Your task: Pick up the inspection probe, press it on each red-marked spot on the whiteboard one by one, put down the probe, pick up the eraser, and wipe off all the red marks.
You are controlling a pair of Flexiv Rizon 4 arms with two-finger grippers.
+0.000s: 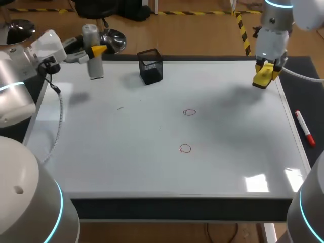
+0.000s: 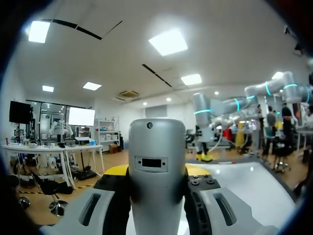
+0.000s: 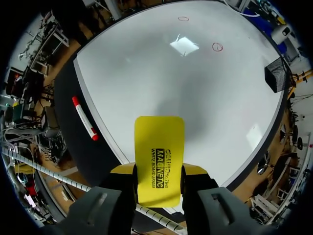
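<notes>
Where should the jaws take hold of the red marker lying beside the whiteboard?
Probably mid-barrel, from straight above, jaws closing across its thin width: the red marker lies flat on the dark mat, roughly parallel to the edge of the whiteboard.

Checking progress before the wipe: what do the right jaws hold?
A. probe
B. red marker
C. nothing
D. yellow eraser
D: the eraser is clamped between the right jaws, while the marker lies beside the whiteboard.
</notes>
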